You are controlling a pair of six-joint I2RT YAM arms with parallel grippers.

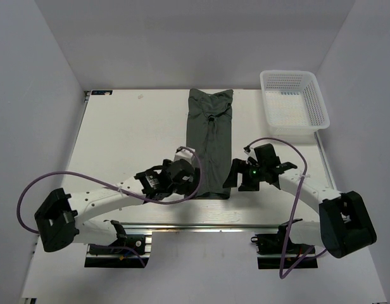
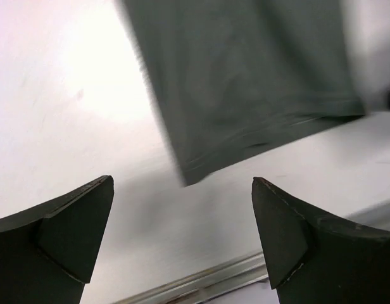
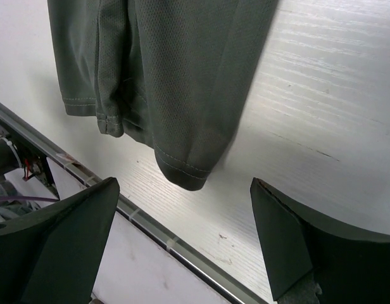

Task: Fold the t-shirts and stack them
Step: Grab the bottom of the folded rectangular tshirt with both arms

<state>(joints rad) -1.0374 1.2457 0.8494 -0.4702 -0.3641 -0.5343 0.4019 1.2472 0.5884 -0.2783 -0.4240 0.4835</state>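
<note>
White bench (image 1: 128,136) under white walls: we are viewing the t-shirt (image 1: 209,142) lying as a narrow, lengthwise-folded strip, its near hem just ahead of the left jaws and the right jaws, both pairs standing apart and empty. We are judging crosswise folding and stacking yet to come.

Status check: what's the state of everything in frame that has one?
t-shirt: folded lengthwise into a narrow strip, lying flat, not held.
basket: upright, looks empty.
left end effector: open, holding nothing, over the strip's near left corner.
right end effector: open, holding nothing, over the strip's near right corner.
</note>
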